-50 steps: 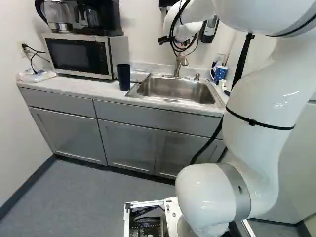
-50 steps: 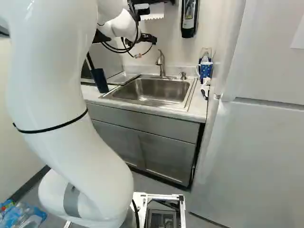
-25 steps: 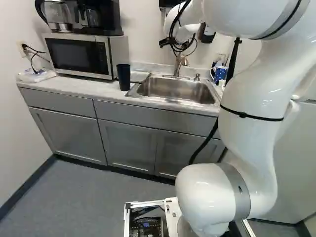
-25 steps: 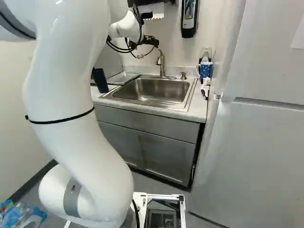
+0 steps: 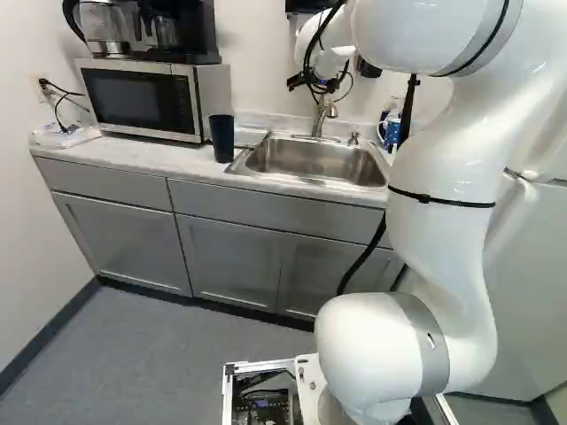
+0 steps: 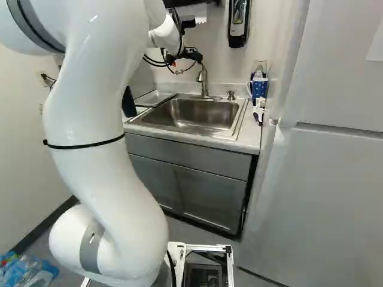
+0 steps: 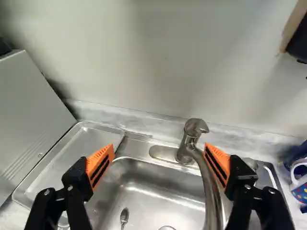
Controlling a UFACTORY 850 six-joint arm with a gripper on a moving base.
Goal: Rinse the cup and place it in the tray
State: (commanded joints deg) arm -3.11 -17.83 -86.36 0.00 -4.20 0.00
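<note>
Pale wall [image 7: 144, 57] rose ahead of the fingers, and the big white refrigerator [image 6: 323, 191] stood off past the finger nearer the faucet. Gray cabinets [image 5: 230, 257] ran below the level of the fingers, carrying a light counter [image 5: 97, 155]. Past the other finger sat a microwave [image 5: 137, 100] with a dark coffee maker [image 5: 177, 35] on top. Under and ahead of the fingers lay the steel sink [image 5: 310, 159]; just beyond the finger nearer the microwave was a shallow metal tray [image 7: 64, 153]. Black gripper [image 6: 184, 55], orange pads [image 7: 100, 162]: the two fingers were spread wide, with part of the faucet [image 7: 209, 187] showing between them, close by one pad. The cup [image 5: 221, 139], tall, dark and plain, stood upright on the counter by the sink's corner, well apart from the fingers on the microwave side. Only the base views showed it, and the arm [image 6: 108, 167] hid part of it in the right one. A blue spotted mug [image 6: 259, 88] with a white handle sat past the faucet-side finger. Only the wrist view showed a spoon [image 7: 124, 216] in the basin between the fingers.
</note>
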